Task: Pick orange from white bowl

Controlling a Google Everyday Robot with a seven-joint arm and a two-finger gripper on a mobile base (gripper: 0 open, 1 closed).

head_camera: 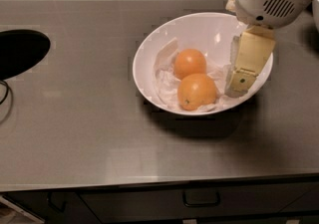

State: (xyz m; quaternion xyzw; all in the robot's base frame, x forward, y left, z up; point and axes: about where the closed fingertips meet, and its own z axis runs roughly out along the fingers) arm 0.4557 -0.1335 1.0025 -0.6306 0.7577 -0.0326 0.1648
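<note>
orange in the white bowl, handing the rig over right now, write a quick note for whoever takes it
Hand: hangs over the right side of the white bowl, near its rim, holding nothing and clear of both fruits.
Orange: the front one with the dark stem dot. It lies on crumpled white paper in the bowl, touching the paler orange behind it.
Done: the hand is at the bowl; nothing is grasped yet.
Left: probably shift the hand left over the dotted orange, grip it and lift it out, leaving the paler one in place.
</note>
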